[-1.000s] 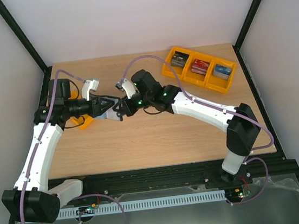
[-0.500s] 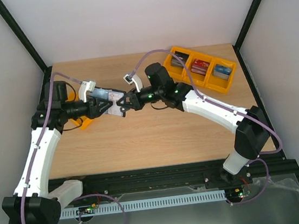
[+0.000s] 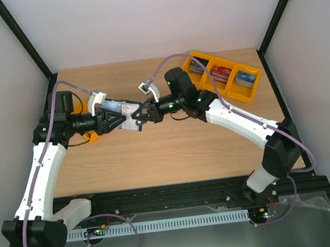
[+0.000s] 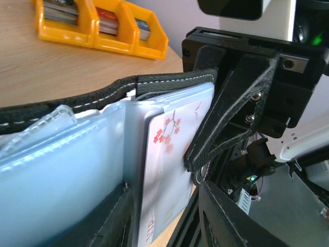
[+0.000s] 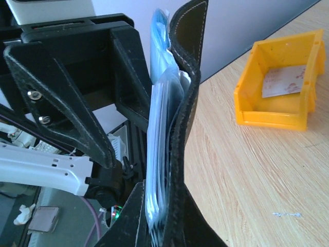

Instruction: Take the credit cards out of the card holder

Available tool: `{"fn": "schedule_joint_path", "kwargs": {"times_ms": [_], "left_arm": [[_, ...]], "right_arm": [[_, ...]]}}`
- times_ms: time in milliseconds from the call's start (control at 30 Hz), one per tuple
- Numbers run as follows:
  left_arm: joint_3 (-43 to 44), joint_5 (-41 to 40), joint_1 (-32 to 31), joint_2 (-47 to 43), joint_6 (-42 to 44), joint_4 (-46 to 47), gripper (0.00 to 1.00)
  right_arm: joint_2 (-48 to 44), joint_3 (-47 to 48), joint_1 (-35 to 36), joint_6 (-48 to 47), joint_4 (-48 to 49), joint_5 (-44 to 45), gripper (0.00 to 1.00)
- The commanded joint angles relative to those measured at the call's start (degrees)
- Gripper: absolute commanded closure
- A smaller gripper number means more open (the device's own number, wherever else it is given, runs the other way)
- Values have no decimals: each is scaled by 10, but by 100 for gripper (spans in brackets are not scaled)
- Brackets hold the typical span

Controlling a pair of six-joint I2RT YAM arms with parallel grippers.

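Card holder: I see the card holder [image 4: 154, 85] held open in the air above the worktop [image 3: 174, 152]. It hangs between the two end effectors, left of centre in the top view.
Pockets: grey-blue clear pockets [image 4: 61, 164] fan out from its black stitched cover.
Credit card: a pale credit card [image 4: 167, 164] with pink-red blossom marks sits inside a clear pocket, at the centre of my left wrist view.
Right end effector: the right end effector [image 3: 142, 115] is narrow, clamped on the holder's cover and pocket edge. One of its fingers [image 4: 231, 113] touches the plastic over the card.
Left end effector: the left end effector [image 3: 111, 119] has its jaws partly apart with pocket pages between them. I cannot tell whether they grip.
Small bin: a yellow small bin [image 5: 267, 116] stands on the worktop at the right of my right wrist view. A loose pale card [image 5: 280, 82] with reddish marks lies in it.
Tray: a yellow tray [image 4: 109, 45] of stacked cards sits at the upper right of the top view, well apart from the holder.
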Motion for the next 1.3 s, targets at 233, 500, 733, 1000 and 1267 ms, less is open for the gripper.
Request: {"fn": "schedule_joint_path", "kwargs": {"times_ms": [233, 500, 733, 1000, 1267], "left_arm": [[15, 68, -43, 15, -12, 14, 63], [61, 147, -49, 30, 5, -6, 78], [83, 199, -45, 33, 12, -32, 67], [69, 60, -50, 37, -32, 4, 98], [59, 63, -1, 19, -31, -3, 98]], "right_arm": [[-18, 23, 7, 65, 154, -31, 98], [32, 51, 6, 130, 196, 52, 98], [62, 70, -7, 186, 235, 62, 98], [101, 99, -2, 278, 307, 67, 98], [66, 60, -17, 227, 290, 37, 98]]}}
